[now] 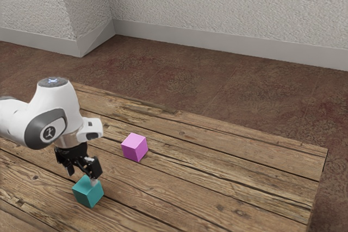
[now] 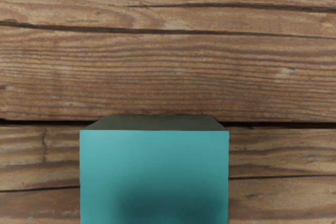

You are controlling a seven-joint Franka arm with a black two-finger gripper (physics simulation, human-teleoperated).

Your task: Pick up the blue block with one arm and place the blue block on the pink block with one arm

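Rough wooden planks are forming the table (image 1: 228,156), and it is standing on a dark reddish-brown floor (image 1: 217,80) in a room corner where white textured walls (image 1: 217,4) are meeting a pale skirting board (image 1: 228,41).

Near the table's front edge, the gripper (image 1: 82,173) is hanging directly over the blue block (image 1: 87,193). Its black fingers are standing apart, and their tips are sitting at about the level of the block's top face without clamping it. The block, which is really more teal than blue, is resting flat on the planks. In the wrist view it (image 2: 154,177) is lying squarely under the hand, with its edges running parallel to the plank seams.

The pink block (image 1: 134,146) is sitting well apart from the blue one, between one and two o'clock from it in the exterior view, with bare wood around it.

I judge that the pick-up is under way but the grasp is not yet made. The next move is calling for a straight descent so that the fingers are straddling two opposite faces, then a closing squeeze. After that come a lift and a carry toward the pink block. A centred grip will matter, because the stack is offering little margin.
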